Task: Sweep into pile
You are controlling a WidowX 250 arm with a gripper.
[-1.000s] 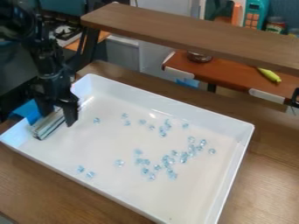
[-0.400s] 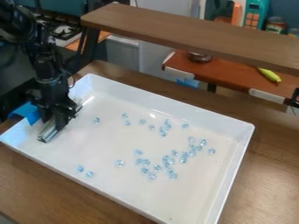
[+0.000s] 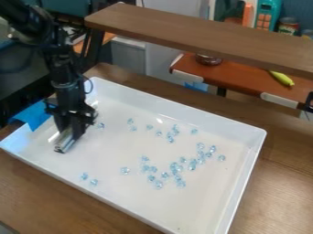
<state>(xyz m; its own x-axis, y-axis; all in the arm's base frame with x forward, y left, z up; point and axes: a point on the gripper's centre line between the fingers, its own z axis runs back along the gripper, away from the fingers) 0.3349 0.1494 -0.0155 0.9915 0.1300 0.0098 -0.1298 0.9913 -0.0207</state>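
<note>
A brown wooden surface (image 3: 36, 196) carries the white tray (image 3: 259, 151), set askew, with a wooden shelf (image 3: 196, 34) crossing behind. At the far left, blue tape (image 3: 34, 116) lies over the tray's edge. Just right of it the gripper (image 3: 72, 132) hangs down inside the tray, its jaws clenched on a pale bar (image 3: 62, 147). The bar's long axis slants from lower left to upper right, roughly in line with the tray's left wall, so its broad side seems to face the work.

Every clear blue bead that matters lies to the right of the jaws or below and right. One bead (image 3: 101, 125) sits close by, near the bar's upper end; a pair (image 3: 89, 178) lies lower, toward the front wall. Farther right come a thin upper scatter (image 3: 172, 133) and the thickest cluster (image 3: 176, 168), reaching toward the right wall. They are still spread out, so the sweep looks barely begun. The next push probably wants to go rightward, across the bar's length; the low pair could slip past its lower end.
</note>
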